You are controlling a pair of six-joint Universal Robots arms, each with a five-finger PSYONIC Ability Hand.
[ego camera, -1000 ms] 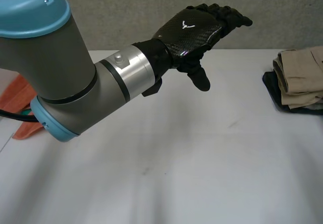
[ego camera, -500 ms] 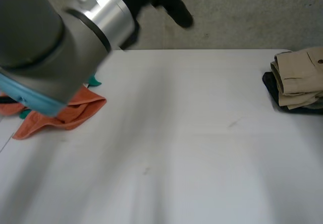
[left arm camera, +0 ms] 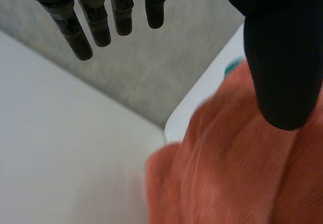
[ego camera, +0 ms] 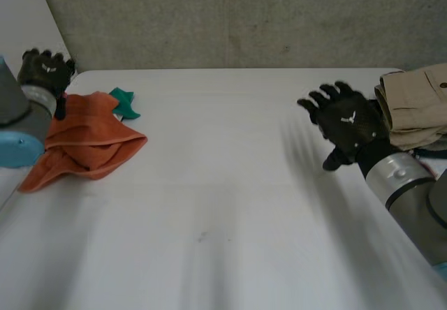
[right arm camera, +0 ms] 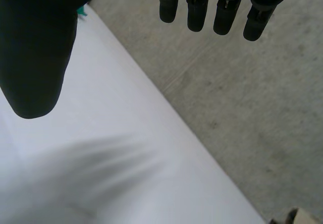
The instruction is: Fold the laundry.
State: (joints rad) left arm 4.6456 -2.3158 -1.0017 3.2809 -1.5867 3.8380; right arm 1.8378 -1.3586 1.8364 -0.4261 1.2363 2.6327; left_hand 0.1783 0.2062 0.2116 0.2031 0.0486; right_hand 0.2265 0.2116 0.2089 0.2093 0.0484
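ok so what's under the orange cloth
A bit of green cloth pokes out at the far edge of the orange cloth. How far it runs underneath is covered, as is anything else below. Around it, just the white table.

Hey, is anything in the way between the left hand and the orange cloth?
Nothing visible. The left hand, fingers open, is right at the far corner of the orange cloth. The teal cloth lies beside the orange one, away from the hand, not between them.
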